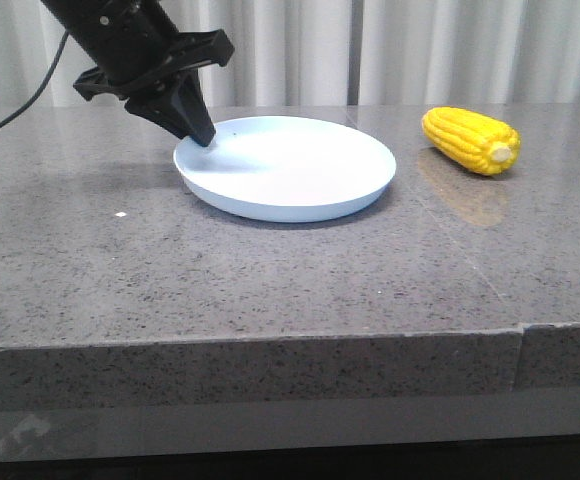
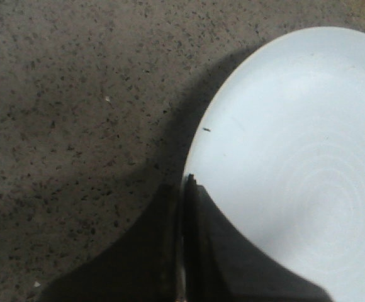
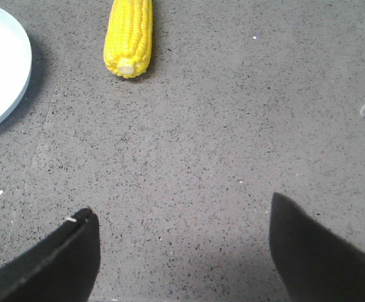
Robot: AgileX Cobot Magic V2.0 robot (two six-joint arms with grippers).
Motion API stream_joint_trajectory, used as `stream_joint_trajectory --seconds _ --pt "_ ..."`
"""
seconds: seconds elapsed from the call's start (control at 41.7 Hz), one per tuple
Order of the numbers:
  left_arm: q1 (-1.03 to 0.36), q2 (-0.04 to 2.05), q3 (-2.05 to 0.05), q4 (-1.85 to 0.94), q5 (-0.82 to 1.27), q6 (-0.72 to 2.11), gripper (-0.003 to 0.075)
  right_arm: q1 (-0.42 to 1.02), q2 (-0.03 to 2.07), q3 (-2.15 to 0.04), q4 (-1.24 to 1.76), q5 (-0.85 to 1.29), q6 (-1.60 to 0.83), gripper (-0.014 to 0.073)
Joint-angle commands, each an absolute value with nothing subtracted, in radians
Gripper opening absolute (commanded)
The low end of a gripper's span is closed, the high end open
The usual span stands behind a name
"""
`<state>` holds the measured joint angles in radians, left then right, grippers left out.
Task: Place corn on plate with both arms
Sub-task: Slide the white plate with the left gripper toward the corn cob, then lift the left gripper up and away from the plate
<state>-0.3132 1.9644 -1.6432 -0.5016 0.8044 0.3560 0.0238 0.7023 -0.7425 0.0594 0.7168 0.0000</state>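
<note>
— The table (image 1: pixel 270 270)? 
— Polished grey speckled stone, faintly reflective.
— The plate (image 1: pixel 285 167)? 
— Smooth, pale, satin finish.
— The corn (image 1: pixel 470 140)? 
— Glossy yellow plastic, ridged with kernels.
— The left gripper (image 1: pixel 202 137)? 
— Matt black.

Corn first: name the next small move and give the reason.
Probably bring the right gripper forward to the corn. Its fingers are open and hold nothing, the corn lies on the table beside the plate, and the left gripper is closed on the plate's rim.

The left gripper (image 1: pixel 198 128) is seen as matte black, with a wide angular bar and tapering fingers; a thin black cable is trailed behind it. Two black wedge-shaped fingers (image 3: pixel 63 261) are shown on the right gripper (image 3: pixel 185 255).
</note>
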Motion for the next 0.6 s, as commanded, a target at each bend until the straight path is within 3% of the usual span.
stream_joint_trajectory --seconds 0.0,0.12,0.216,0.432,0.576 --pt "-0.323 1.911 -1.677 -0.548 0.768 0.355 0.0091 0.021 0.705 -0.776 0.055 0.65 -0.011 0.0582" --pt "-0.323 1.911 -1.677 -0.548 0.77 0.355 0.033 0.021 0.705 -0.776 0.055 0.65 -0.011 0.0582" --pt "-0.321 1.908 -1.677 -0.548 0.783 0.355 0.0454 0.021 0.705 -0.776 0.055 0.65 -0.011 0.0582" --pt "-0.341 1.822 -1.677 -0.469 0.817 0.355 0.0473 0.021 0.705 -0.776 0.055 0.65 -0.011 0.0582" --pt "-0.407 1.719 -1.652 -0.277 0.868 0.281 0.0471 0.021 0.705 -0.776 0.055 0.65 -0.011 0.0582"
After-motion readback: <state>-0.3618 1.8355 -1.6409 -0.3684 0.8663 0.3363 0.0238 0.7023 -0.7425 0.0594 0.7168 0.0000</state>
